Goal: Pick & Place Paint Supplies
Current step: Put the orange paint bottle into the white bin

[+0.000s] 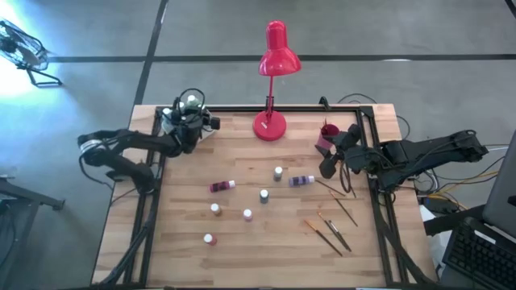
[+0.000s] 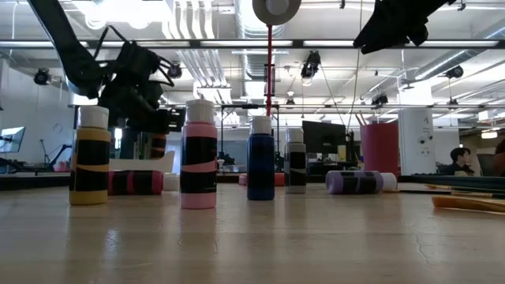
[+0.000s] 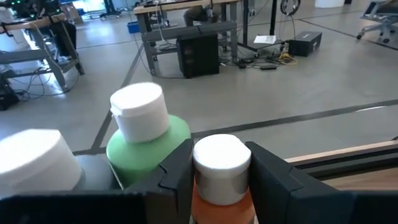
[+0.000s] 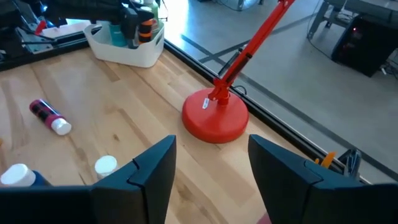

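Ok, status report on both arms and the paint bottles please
Left gripper shut on orange bottle over white bin. Right gripper open, empty, near red cup. Nothing blocking.

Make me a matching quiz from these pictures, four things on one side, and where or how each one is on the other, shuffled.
Things:
1. orange bottle
2. red lamp
3. purple bottle
4. right pincer

Places or states:
A. lying on its side on the table
B. open, holding nothing
C. gripped by the left pincer over the white bin
D. standing at the table's far edge

Pairs: 1-C, 2-D, 3-A, 4-B
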Controlling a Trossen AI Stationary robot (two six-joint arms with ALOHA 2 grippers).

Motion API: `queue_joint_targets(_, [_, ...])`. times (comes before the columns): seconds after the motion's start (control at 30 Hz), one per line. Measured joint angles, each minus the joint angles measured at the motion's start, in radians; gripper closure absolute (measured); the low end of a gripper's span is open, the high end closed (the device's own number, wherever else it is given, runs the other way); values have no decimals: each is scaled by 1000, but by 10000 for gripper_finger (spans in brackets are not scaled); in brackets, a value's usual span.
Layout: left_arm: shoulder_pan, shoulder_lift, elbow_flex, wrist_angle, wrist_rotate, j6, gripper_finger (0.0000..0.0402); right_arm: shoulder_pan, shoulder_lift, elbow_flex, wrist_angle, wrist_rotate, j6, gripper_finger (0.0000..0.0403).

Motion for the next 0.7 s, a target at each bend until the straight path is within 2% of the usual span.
queue_joint_targets(0.7, [8,197,-1,150,-37,-29,280,1,0,-1,0,-2,-3,241])
